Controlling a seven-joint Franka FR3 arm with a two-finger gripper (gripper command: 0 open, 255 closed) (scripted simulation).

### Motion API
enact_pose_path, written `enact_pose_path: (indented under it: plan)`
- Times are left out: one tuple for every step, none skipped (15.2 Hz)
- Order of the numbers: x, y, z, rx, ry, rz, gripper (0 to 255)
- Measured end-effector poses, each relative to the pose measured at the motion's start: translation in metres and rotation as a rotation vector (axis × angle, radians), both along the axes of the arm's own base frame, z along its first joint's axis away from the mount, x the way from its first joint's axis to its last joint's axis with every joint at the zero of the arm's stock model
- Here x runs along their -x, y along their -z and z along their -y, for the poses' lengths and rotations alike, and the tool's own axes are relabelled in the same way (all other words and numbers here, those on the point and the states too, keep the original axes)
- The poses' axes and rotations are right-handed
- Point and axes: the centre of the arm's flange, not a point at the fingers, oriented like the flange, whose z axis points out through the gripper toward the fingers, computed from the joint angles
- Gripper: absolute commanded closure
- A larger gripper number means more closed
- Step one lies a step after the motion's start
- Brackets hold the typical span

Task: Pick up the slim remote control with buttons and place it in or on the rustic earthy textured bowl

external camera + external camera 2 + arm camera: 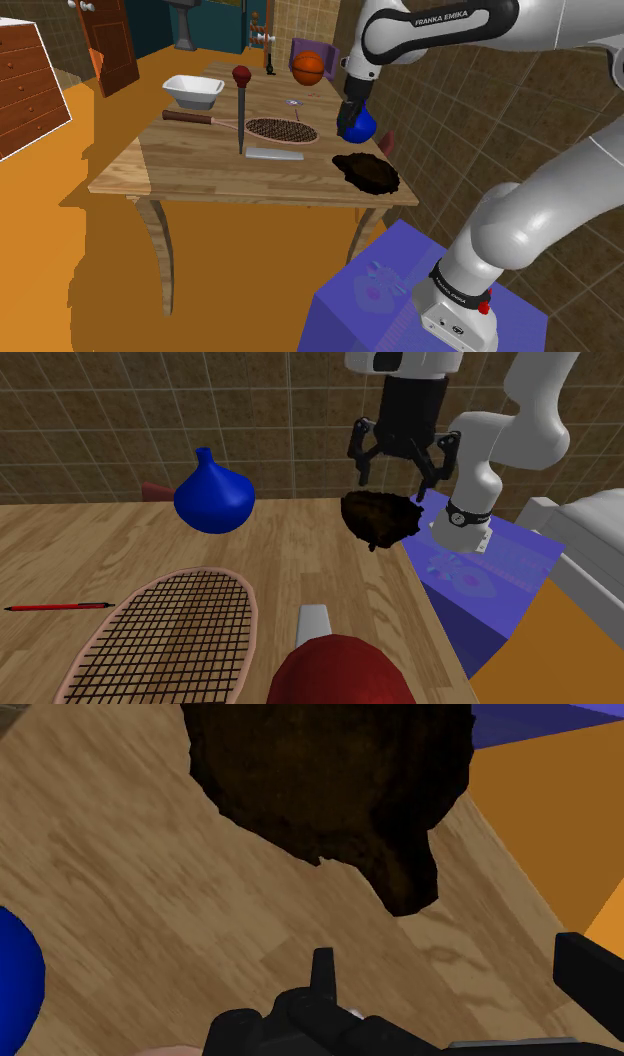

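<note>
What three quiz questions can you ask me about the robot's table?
1. True or false: the gripper is holding the grey remote.
2. What colour is the vase? A) green B) blue C) yellow
3. Fill in: the remote lies right beside the netted head of the ____.
Key: 1 false, it is open and empty; 2 B; 3 racket.
</note>
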Motion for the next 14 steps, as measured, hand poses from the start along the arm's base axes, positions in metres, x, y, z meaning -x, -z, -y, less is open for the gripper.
enact_pose_path:
  plan:
    - [-0.014, 0.006, -0.002, 0.0, -0.03, 0.0, 0]
    - [-0.023, 0.012, -0.001, 0.0, -0.059, -0.002, 0]
    - [-0.036, 0.02, -0.004, 0.0, -0.089, -0.002, 0]
    - [-0.047, 0.025, -0.005, 0.0, -0.118, -0.003, 0]
    - [-0.058, 0.03, -0.006, 0.0, -0.147, -0.003, 0]
    - [-0.07, 0.037, -0.007, 0.0, -0.176, -0.004, 0]
    - [-0.081, 0.047, -0.011, 0.0, -0.206, -0.005, 0]
    - [-0.091, 0.054, -0.011, 0.0, -0.235, -0.007, 0]
    - [-0.103, 0.059, -0.015, 0.0, -0.265, -0.007, 0]
    - [-0.115, 0.063, -0.018, 0.0, -0.295, -0.008, 0]
    - [-0.123, 0.07, -0.024, 0.0, -0.324, -0.008, 0]
    - [-0.137, 0.078, -0.028, 0.0, -0.353, -0.008, 0]
    - [-0.148, 0.085, -0.032, 0.0, -0.383, -0.01, 0]
    - [-0.159, 0.092, -0.039, 0.0, -0.412, -0.011, 0]
